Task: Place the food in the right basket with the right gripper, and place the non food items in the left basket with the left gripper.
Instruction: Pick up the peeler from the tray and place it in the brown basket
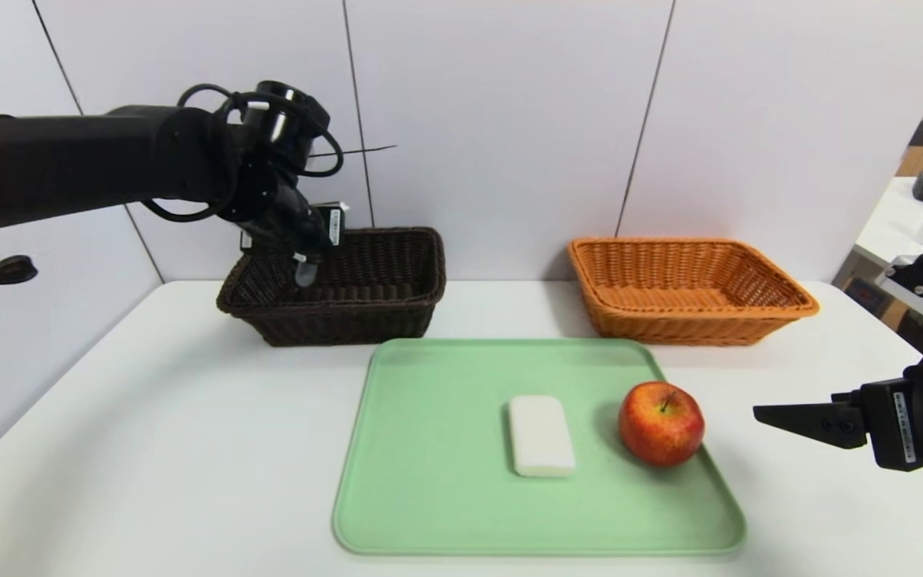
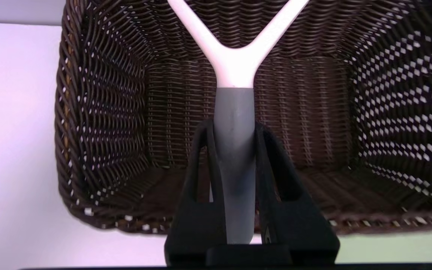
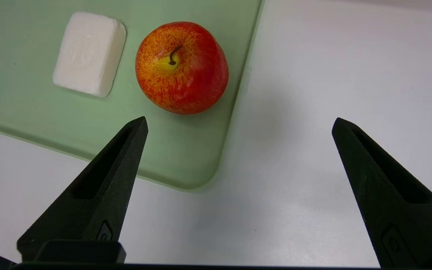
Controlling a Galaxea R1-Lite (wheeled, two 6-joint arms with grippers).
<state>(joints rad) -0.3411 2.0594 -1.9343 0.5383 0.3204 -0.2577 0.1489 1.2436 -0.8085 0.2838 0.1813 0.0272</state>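
Left gripper (image 2: 234, 129): closed on peeler (image 2: 234, 101), over dark basket (image 1: 333, 320).
Peeler: grey handle between fingers, forked end pointing away.
Right gripper (image 3: 240, 122): open, beyond tray's (image 1: 542, 541) right edge.

Red-yellow apple (image 1: 661, 423), stem up, nr tray's R edge; white rounded bar (image 1: 541, 436) flat, mid-tray; grey-handled white Y-shaped tool (image 2: 234, 123) gripped over dk basket.

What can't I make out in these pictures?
- Far ends of the two white prongs on the gray-handled tool: cut off by the left wrist view's edge, so what it is stays unsure.
- Part of the dark basket's floor: behind the tool and left pincer in that view.
- Underside of the apple: hidden by its own body in the head view.
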